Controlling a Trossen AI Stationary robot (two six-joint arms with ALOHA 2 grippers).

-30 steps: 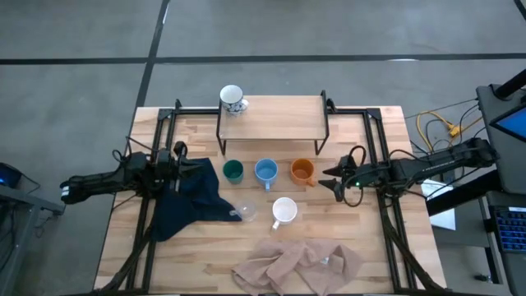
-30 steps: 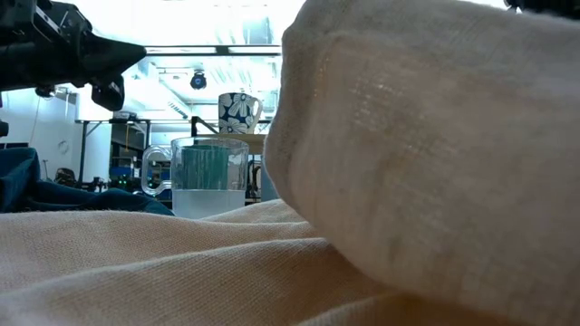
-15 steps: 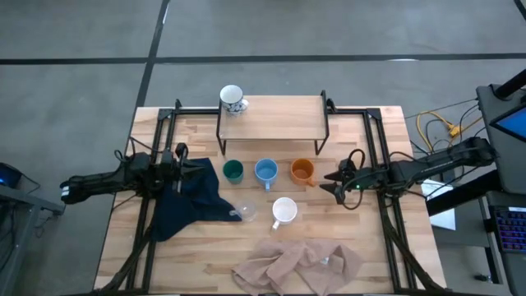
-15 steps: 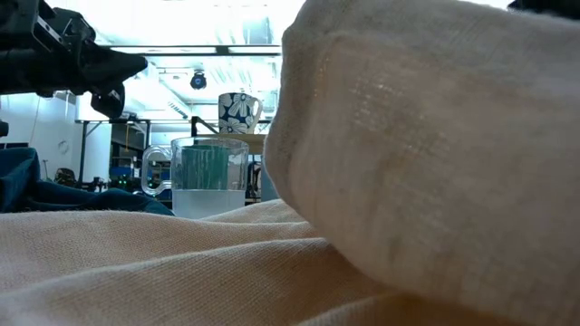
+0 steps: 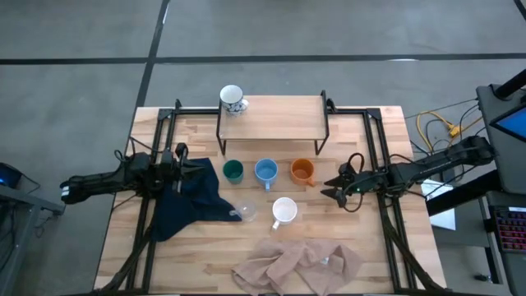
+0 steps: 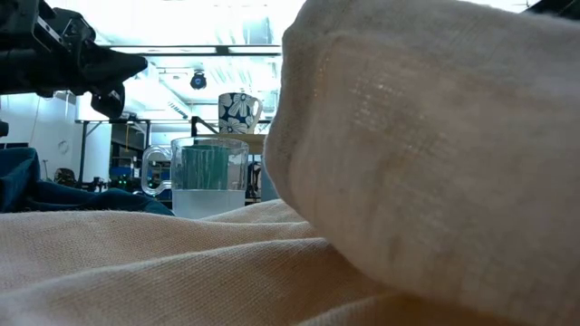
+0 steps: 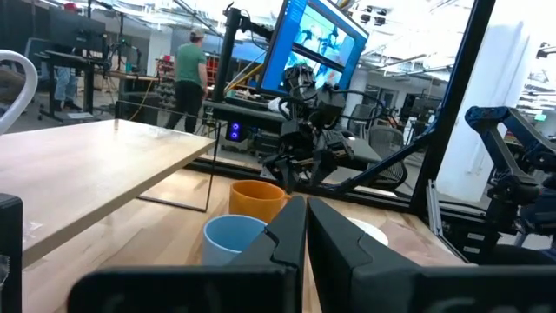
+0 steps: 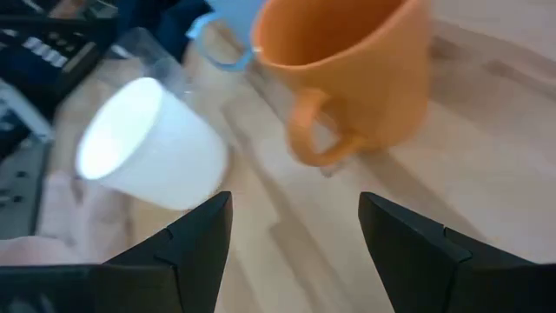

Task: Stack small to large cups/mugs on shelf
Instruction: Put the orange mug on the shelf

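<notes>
The shelf (image 5: pixel 273 115) stands at the far middle of the table (image 5: pixel 374 247), a light wooden board on thin black legs. One patterned mug (image 5: pixel 232 99) sits on the shelf's left end; the rest of the board is bare wood.

In front of the shelf, three mugs stand in a row on the table: a green mug (image 5: pixel 233 171), a blue mug (image 5: pixel 265 171) and an orange mug (image 5: pixel 302 170), left to right in the high view. Nearer the front edge, a white mug (image 5: pixel 283 210) stands apart from the row. A glass cup (image 5: pixel 245 211) is just beside it, at the edge of a dark blue cloth (image 5: pixel 189 203). In the low view the glass cup shows upright with its handle to one side. A beige cloth (image 5: pixel 300 264) lies crumpled at the front of the table and fills most of the low view.

The right tool (image 5: pixel 336 185) is low over the table just to the right of the orange mug, fingers partly open and holding nothing. Its wrist view shows the orange mug's handle turned toward it and the white mug off to one side.

The left tool (image 5: pixel 182 161) is over the dark blue cloth, to the left of the green mug, fingers closed together. Whether it grips the cloth cannot be told.
</notes>
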